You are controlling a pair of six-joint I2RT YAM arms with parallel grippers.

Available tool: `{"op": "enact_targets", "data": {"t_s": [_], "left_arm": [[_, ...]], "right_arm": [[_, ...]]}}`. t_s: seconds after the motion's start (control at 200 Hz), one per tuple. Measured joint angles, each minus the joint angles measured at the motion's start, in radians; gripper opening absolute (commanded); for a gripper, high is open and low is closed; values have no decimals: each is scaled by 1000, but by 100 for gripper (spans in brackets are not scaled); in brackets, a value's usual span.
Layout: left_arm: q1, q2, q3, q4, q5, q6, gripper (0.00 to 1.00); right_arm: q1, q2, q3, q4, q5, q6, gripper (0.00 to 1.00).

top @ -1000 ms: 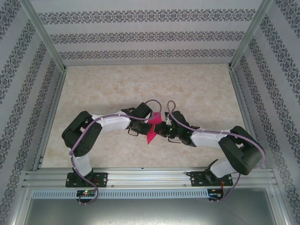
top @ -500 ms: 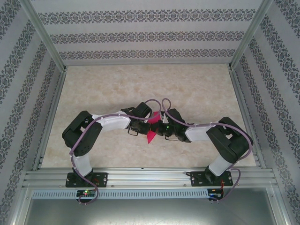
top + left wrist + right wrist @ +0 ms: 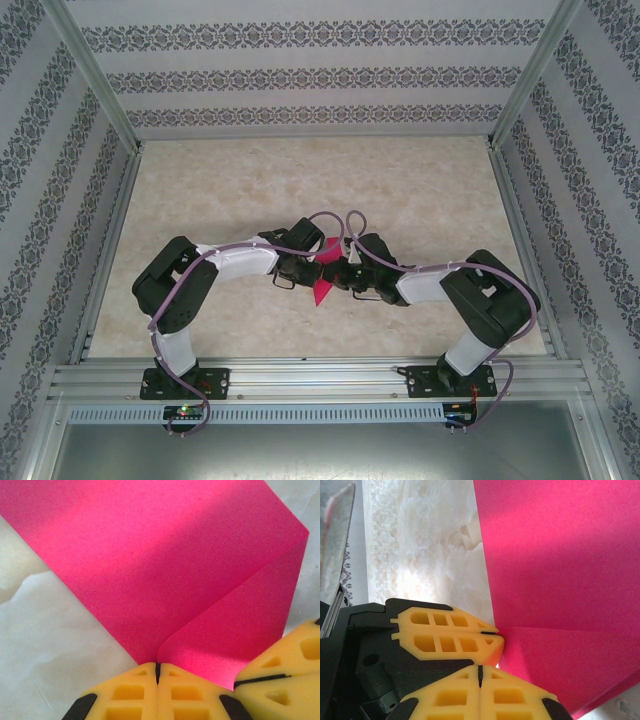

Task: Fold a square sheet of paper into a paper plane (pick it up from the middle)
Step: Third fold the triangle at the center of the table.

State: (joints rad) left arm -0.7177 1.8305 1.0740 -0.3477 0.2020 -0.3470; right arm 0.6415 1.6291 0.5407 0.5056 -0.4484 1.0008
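Marbled desk [image 3: 300,180] under you: your right tool [image 3: 480,671] has slid in from three o'clock, just beside your left tool [image 3: 157,667], both clamped shut on the square sheet of paper [image 3: 322,284] at desk centre, bending it toward a fold.

The top camera sits above and behind both arm bases, looking down and forward across the whole bench [image 3: 250,190] to its far edge. It views the left hand [image 3: 303,270] and right hand [image 3: 342,276] from afar, near the bench's middle. Each wrist camera looks along its own yellow fingers from very close: the left hand [image 3: 157,669] faces the square sheet of paper [image 3: 165,565], as does the right hand [image 3: 480,669]. Both wrist views share that sheet and catch the opposite hand's fingertips.
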Motion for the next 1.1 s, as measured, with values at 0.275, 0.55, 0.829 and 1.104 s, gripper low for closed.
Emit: {"op": "enact_targets", "data": {"t_s": [0.275, 0.55, 0.829, 1.104], "left_arm": [[-1, 5, 8, 0, 6, 0, 0], [-1, 8, 10, 0, 7, 0, 0], [-1, 7, 9, 1, 8, 1, 0], [-1, 4, 4, 8, 11, 5, 0]], "right_arm": [[5, -105, -28, -103, 60, 4, 0], [31, -62, -24, -117, 66, 15, 0], [40, -56, 6, -200, 95, 52, 0], [57, -67, 53, -283, 127, 80, 0]]}}
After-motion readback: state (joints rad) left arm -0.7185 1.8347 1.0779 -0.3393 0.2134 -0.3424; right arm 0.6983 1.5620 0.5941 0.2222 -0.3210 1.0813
